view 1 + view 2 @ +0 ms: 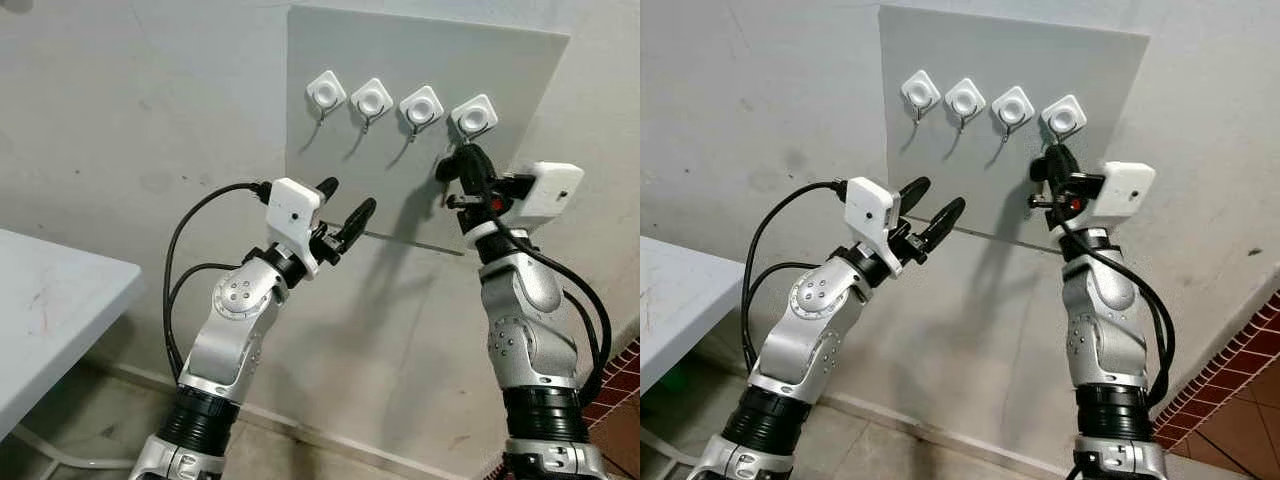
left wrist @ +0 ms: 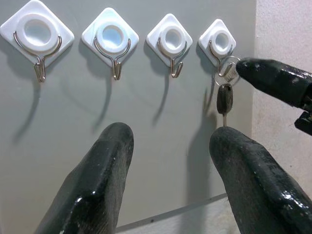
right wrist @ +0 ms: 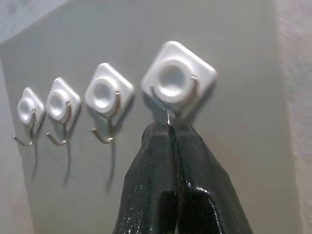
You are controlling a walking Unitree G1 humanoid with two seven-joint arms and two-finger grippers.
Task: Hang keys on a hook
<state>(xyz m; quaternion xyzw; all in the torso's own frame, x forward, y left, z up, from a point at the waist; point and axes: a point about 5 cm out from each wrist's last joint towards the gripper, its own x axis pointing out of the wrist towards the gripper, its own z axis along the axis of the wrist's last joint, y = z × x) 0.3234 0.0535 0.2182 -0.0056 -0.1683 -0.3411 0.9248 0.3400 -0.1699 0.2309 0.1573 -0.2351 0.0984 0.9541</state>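
A grey board (image 1: pixel 390 190) on the wall carries a row of white hooks. At the rightmost hook (image 1: pixel 474 117) my right gripper (image 1: pixel 468 158) is shut on the key ring (image 2: pixel 228 68), from which a dark key (image 2: pixel 224 97) hangs. The ring overlaps that hook's wire; I cannot tell whether it is around it. In the right wrist view the closed fingers (image 3: pixel 161 165) pinch a thin metal wire just under the hook (image 3: pixel 178 80). My left gripper (image 1: pixel 347 197) is open and holds nothing, raised in front of the board's lower left part, below the other hooks (image 1: pixel 371 98).
A white table (image 1: pixel 50 300) stands at the left, below and apart from the arms. Plain wall surrounds the board. Red floor tiles (image 1: pixel 625 390) show at the lower right.
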